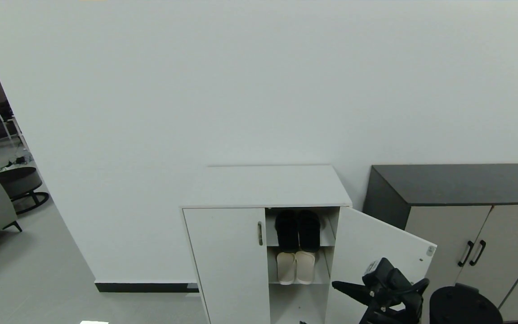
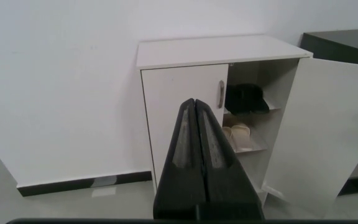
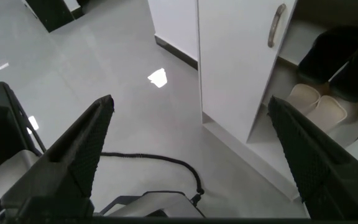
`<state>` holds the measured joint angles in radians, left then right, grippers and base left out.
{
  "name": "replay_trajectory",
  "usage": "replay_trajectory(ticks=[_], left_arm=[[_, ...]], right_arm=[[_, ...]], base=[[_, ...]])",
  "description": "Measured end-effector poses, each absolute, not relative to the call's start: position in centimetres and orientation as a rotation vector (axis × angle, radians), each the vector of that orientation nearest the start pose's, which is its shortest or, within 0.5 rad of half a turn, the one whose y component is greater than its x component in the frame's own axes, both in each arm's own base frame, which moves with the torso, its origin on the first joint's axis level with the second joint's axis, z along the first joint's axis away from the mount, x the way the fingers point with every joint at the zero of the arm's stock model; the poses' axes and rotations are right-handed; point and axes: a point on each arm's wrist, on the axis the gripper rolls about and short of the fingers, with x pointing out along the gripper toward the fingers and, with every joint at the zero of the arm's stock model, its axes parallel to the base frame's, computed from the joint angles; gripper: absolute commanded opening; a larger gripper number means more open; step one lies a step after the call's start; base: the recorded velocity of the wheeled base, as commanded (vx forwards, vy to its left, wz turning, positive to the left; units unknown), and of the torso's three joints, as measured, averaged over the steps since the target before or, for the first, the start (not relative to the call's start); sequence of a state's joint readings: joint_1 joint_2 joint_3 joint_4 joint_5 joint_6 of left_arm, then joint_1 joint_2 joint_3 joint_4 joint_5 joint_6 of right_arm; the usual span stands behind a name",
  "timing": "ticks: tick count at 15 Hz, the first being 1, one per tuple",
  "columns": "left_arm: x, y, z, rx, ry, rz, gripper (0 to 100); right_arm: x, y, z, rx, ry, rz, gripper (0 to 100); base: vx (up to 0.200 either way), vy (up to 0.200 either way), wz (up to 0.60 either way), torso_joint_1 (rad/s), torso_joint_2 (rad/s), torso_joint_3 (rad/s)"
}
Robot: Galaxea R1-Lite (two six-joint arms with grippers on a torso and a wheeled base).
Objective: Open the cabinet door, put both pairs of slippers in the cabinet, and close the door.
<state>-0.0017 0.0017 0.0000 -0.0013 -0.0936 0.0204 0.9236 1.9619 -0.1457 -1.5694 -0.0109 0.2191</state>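
Black slippers (image 1: 298, 229) and white slippers (image 1: 296, 266) are shelved, so the right gripper (image 3: 191, 106) sits spread wide at the cabinet's (image 1: 268, 186) 4 o'clock, probably to shut the open door (image 1: 367, 243), while the left gripper's (image 2: 195, 102) clenched empty.

No legible txt, nos. or signs in any view. I checked the cabinet (image 1: 268, 184) top and fronts, the open cabinet door (image 1: 376, 243) and the dark sideboard (image 1: 457, 180): all plain, no markings. One candidate only: a small pale sticker (image 1: 370, 268) on the right arm (image 1: 394, 283) in the head view, print too small to read. Both pairs of slippers: can't make out any logo or mark.
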Motion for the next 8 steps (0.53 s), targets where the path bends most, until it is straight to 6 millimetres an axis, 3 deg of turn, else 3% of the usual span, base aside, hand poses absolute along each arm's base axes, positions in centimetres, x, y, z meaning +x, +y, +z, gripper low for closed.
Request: replay_trajectory(ticks=[7,8], left_arm=[[-2.28,-0.21,7.56,0.021,-0.001,-0.095,0],[-2.28,-0.21,7.56,0.021,-0.001,-0.095,0]], right_arm=[[14.87,19.58,6.65,0.075,0.305,0.872,100],[14.85,19.57,6.66,0.075,0.305,0.872,100]], base=[[0.000,0.000,0.00,0.000,0.00,0.000],[-0.200,0.000,0.00,0.002,0.00,0.007]])
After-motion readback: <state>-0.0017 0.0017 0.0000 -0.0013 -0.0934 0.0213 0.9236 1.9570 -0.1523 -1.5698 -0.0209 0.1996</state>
